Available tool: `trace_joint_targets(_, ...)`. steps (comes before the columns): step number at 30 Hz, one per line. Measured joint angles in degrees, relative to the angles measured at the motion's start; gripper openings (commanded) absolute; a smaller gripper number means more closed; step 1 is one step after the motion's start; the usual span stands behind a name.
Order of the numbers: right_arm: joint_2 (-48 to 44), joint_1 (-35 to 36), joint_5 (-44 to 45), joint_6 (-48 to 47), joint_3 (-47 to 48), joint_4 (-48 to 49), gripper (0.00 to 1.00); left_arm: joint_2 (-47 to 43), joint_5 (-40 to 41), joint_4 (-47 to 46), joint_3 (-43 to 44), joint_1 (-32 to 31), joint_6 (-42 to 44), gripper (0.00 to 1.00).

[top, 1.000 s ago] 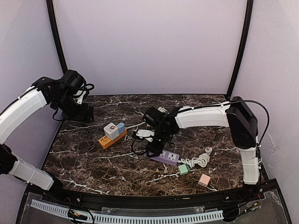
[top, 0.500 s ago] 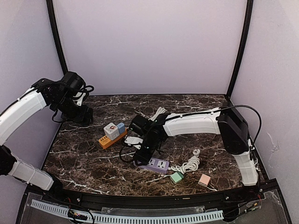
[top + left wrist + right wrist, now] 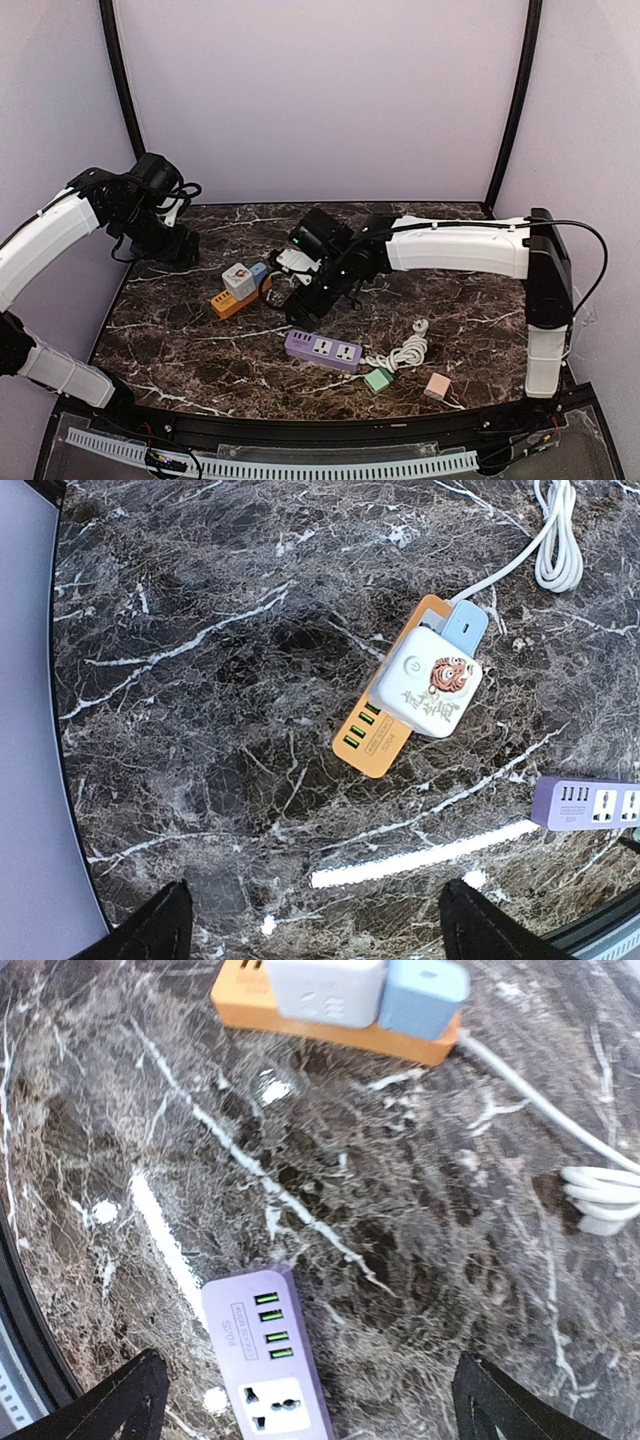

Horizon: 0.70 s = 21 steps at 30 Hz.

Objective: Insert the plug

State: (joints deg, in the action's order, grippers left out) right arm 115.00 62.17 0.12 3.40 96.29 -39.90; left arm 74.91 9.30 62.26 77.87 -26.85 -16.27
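Observation:
A purple power strip lies flat at the front middle of the marble table, its white cord coiled to its right. A small green plug lies beside the coil and a pink one further right. My right gripper hovers open just behind the strip's left end, holding nothing. In the right wrist view the strip shows below the open right gripper. My left gripper hangs open at the far left. In the left wrist view, nothing lies between the left gripper's fingers.
An orange power strip sits left of centre with a white adapter and a blue adapter plugged in. They also show in the left wrist view as orange strip and white adapter. Its white cord runs off behind.
My right gripper dragged the purple strip leftward and toward the front, then opened, let it go and rose back toward the orange strip. The left arm has not moved.

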Motion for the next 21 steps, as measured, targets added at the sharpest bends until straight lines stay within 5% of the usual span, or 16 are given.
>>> trace_joint_targets(9,-13.46,-0.61,12.41,11.58,-6.58,-0.37,0.99,0.00,3.06,0.15,1.49,0.00,1.81,0.87)
trace_joint_targets(21,-28.17,-8.44,7.17,32.61,-25.53,-6.14,0.94,0.00,3.34,-0.11,1.60,0.00,2.27,0.86)
